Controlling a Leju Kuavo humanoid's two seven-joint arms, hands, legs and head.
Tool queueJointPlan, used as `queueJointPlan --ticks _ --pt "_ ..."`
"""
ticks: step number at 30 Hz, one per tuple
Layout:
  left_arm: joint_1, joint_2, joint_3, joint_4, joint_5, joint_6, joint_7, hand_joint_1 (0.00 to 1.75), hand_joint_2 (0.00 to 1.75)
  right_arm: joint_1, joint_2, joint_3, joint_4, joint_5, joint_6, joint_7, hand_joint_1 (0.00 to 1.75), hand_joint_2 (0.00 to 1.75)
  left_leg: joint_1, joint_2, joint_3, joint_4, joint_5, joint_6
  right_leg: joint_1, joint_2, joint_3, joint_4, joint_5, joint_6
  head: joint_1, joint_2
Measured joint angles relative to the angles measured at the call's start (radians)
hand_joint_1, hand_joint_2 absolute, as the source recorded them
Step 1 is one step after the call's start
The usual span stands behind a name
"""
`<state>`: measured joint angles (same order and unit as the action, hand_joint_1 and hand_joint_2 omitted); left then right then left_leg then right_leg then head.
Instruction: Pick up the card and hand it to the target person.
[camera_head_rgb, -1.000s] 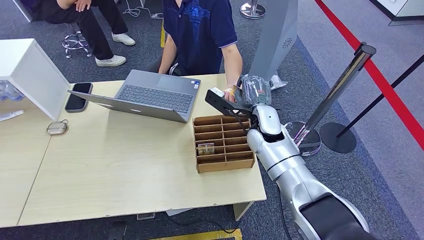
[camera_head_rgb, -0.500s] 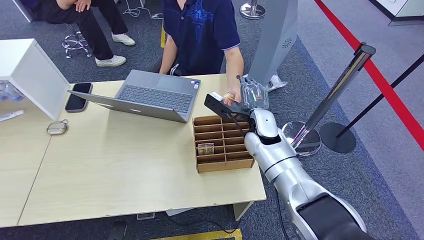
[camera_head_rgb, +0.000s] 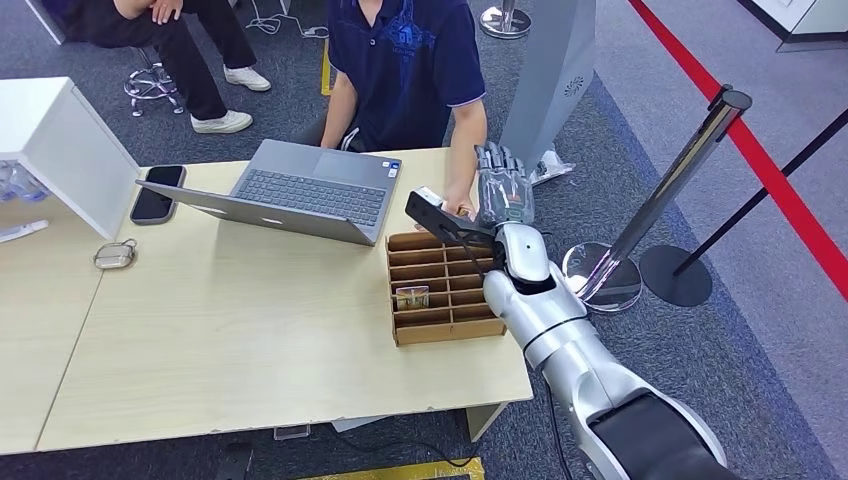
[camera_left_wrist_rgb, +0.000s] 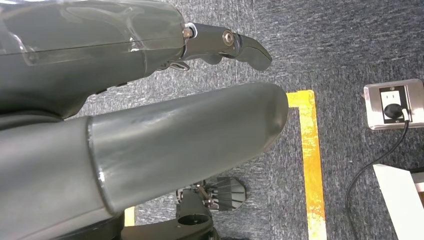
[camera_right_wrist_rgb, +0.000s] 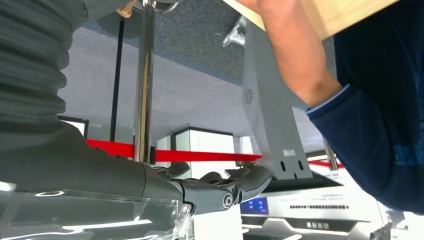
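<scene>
My right hand (camera_head_rgb: 503, 185) is raised at the table's far right corner with its fingers stretched out and apart, holding nothing. A person in a dark blue shirt (camera_head_rgb: 405, 60) sits across the table, and the person's hand (camera_head_rgb: 460, 207) rests at the table edge right beside my wrist camera (camera_head_rgb: 432, 212). I cannot make out a card in that hand. The right wrist view has my empty fingers (camera_right_wrist_rgb: 225, 192) and the person's forearm (camera_right_wrist_rgb: 295, 55). One small card (camera_head_rgb: 411, 297) stands in the wooden slotted box (camera_head_rgb: 450, 318). My left hand (camera_left_wrist_rgb: 190, 135) hangs above the carpet, holding nothing.
An open laptop (camera_head_rgb: 300, 190), a phone (camera_head_rgb: 155, 193), a small case (camera_head_rgb: 113, 256) and a white box (camera_head_rgb: 60, 150) lie on the table's left half. A stanchion post (camera_head_rgb: 670, 190) and a grey pillar (camera_head_rgb: 545, 80) stand to my right. Another person (camera_head_rgb: 180, 40) sits far left.
My right hand held a yellowish card a second ago; its fingers have since straightened and let go. The person's hand took the card and dropped toward the table edge.
</scene>
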<state>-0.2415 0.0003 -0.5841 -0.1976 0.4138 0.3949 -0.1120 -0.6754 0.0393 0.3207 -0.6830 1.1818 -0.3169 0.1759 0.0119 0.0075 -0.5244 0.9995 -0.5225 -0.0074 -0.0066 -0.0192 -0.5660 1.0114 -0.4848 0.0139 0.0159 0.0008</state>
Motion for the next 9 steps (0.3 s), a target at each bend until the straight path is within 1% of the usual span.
queueJointPlan --ticks 4,9 --pt "0.001 0.000 0.000 0.000 0.006 0.000 -0.001 0.00 0.00 0.020 0.001 -0.001 -0.036 0.015 -0.052 -0.004 0.00 1.75 0.000 0.000 0.000 0.000 0.000 0.000 0.000 0.000 0.000 0.000 0.000 0.000 0.000 0.000" --pt "0.001 0.000 0.001 0.000 0.007 -0.006 -0.001 0.00 0.00 0.059 0.001 -0.001 -0.120 0.046 -0.119 -0.006 0.00 1.75 0.000 0.000 0.000 0.000 0.000 0.000 0.000 0.000 0.000 0.000 0.000 0.000 0.000 0.000"
